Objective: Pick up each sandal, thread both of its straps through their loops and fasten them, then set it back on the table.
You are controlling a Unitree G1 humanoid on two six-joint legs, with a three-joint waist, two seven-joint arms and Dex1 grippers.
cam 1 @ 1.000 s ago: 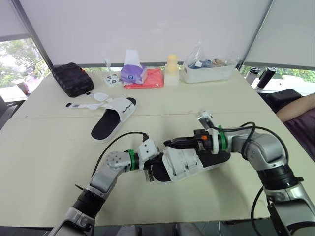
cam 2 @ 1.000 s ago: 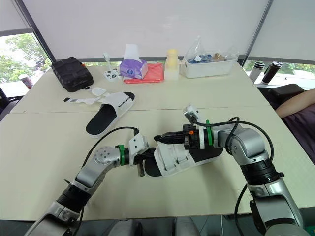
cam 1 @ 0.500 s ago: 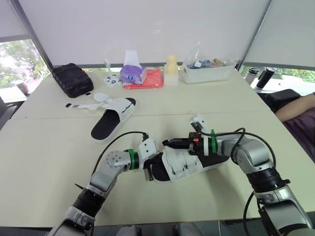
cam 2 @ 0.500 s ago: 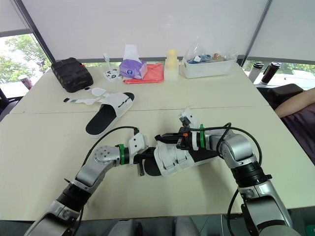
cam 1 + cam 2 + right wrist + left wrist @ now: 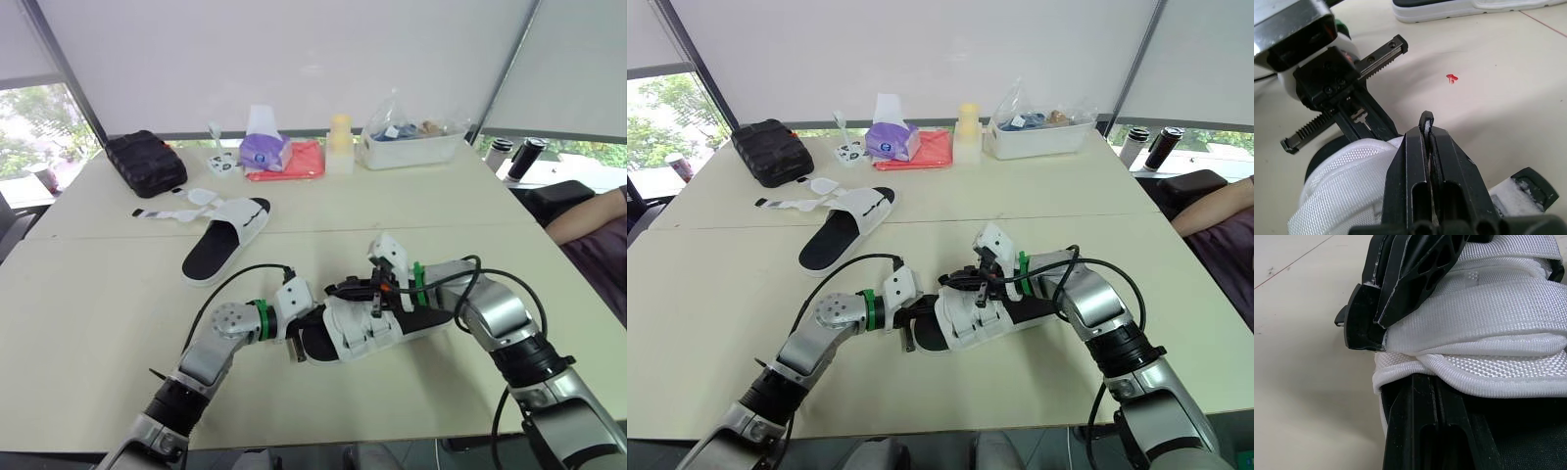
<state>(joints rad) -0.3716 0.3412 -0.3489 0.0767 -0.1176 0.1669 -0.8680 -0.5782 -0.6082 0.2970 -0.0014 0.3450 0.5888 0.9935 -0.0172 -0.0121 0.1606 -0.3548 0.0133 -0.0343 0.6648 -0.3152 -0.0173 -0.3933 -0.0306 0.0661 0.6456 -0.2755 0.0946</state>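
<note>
— What stands along the far edge of the surface (image 5: 98, 323)?

— A clear bin (image 5: 411, 145) with a jumble of small items and a crumpled plastic bag inside; the items are too small to name. Next to it are a pale yellow bottle (image 5: 339, 142) and a purple tissue box (image 5: 263, 147) with a tissue sticking up. A closed black case (image 5: 145, 159) sits at the far left.

— And the fingers?

— Both pairs are on the near sandal (image 5: 367, 328), which lies close to the front edge. The left gripper (image 5: 297, 341) is at its toe end. In the left wrist view its fingers (image 5: 1420, 431) are shut together, their tips tucked under the edge of the white woven band. The right gripper (image 5: 341, 290) reaches over the straps from the other side. Its fingers (image 5: 1449, 166) are pressed together on a thin black-edged strip.

— Is that strip a strap end or a loop?

— I cannot tell; the fingers cover most of it.

— The other sandal?

— The far sandal (image 5: 227, 235) lies flat toward the far left, near the black case, its straps (image 5: 171, 208) spread open to one side. A person's arm (image 5: 588, 213) is cut off at the right edge.
</note>
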